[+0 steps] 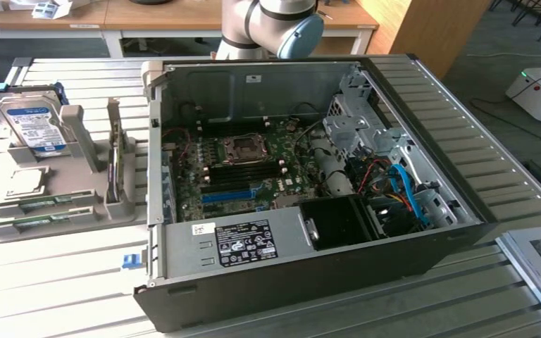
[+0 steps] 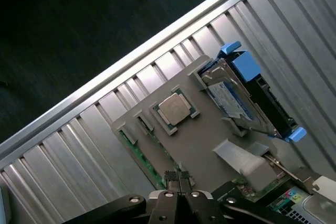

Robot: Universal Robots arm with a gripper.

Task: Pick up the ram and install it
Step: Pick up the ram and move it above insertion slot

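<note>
The ram (image 1: 43, 203) is a slim green stick standing on its long edge in a slot of the grey holder (image 1: 82, 211), at the exterior view's left. A second green stick (image 1: 37, 223) lies in the slot in front of it. In the wrist view one green stick (image 2: 137, 153) runs along the holder's (image 2: 210, 135) edge. My gripper (image 2: 178, 181) hangs above the holder, apart from the sticks, shut with nothing between its fingers. The open computer case (image 1: 458, 211) lies in the middle, with its motherboard (image 1: 242, 172) facing up.
The holder also carries a hard drive in a blue caddy (image 2: 239, 95), a square silver processor (image 2: 177, 109) and an upright expansion card (image 1: 113, 151). The slatted metal table (image 1: 54, 282) ends close to the left of the holder. The arm's base (image 1: 270, 24) stands behind the case.
</note>
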